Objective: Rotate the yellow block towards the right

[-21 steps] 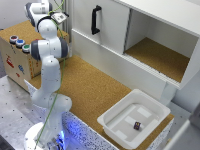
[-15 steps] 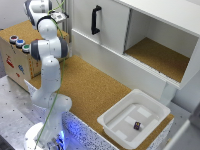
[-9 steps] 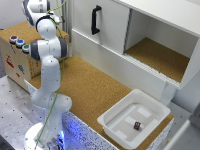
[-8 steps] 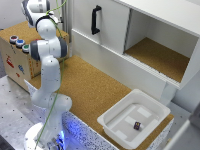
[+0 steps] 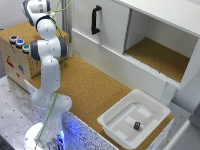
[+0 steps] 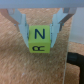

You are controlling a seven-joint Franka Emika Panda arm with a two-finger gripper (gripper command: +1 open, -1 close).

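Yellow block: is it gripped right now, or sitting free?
Gripped. In the wrist view the yellow block sits between the gripper fingers, which press against both its sides.

Cork-topped bench (image 5: 95,90) beneath my arm: white tray (image 5: 114,122) at one corner, white cabinet (image 5: 112,47) along the far edge.
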